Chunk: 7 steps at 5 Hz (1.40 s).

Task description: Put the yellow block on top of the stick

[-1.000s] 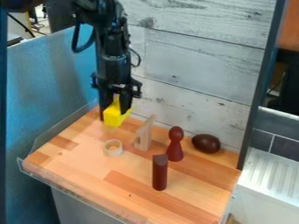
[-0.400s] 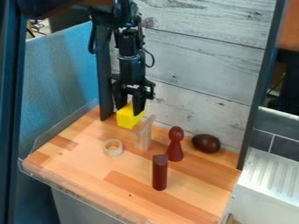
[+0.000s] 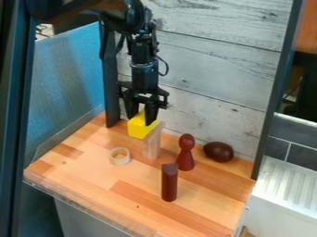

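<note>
Counter, one: pale wood, in planks; its contents listed from left to right as the view gives them.

Ring, one: light-coloured, low, on the counter.

Hand, one, mine: pointing down, its two fingers parted by about a block's width, with the yellow block gripped between them.

Yellow block, one: in my grip at the fingertips, seemingly clear of the counter, one corner meeting the pale piece in outline; whether the two touch I cannot tell.

Pale wooden piece, one: upright, just right of the block in the view.

Stick, one: dark red, standing on end, its long axis upright; I take this for the one meant. It lies from my hand towards the camera and somewhat to the view's right — the relation my next move turns on. I judge that I should carry the block that way, high enough to pass the pale piece, and centre it over the narrow top before lowering. An off-centre release could drop the block or topple the stick.

Pawn-shaped figure, one: dark red, upright, beyond the stick and to its right.

Egg-shaped thing, one: dark brown, lying near the wall.
</note>
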Each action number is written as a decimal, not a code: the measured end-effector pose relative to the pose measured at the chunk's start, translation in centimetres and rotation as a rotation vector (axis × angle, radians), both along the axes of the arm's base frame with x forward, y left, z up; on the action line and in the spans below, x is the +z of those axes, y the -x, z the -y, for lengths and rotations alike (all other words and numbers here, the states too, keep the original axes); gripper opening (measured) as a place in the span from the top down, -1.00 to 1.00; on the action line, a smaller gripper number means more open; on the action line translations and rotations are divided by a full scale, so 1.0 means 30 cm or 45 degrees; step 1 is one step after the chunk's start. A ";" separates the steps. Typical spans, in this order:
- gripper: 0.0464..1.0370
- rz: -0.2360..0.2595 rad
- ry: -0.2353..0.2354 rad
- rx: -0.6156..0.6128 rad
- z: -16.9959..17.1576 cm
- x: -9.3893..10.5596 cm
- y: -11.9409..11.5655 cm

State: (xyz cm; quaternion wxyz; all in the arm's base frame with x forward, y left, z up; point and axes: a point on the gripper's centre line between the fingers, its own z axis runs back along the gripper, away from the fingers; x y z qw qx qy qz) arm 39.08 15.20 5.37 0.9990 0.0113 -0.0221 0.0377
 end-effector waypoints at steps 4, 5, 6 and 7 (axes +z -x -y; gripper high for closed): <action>0.02 -0.049 0.012 0.039 0.027 -0.042 -0.017; 0.02 -0.021 0.003 0.045 0.020 -0.018 -0.036; 0.02 -0.034 0.008 0.047 0.021 -0.035 -0.039; 0.02 -0.018 0.004 0.042 0.029 -0.016 -0.054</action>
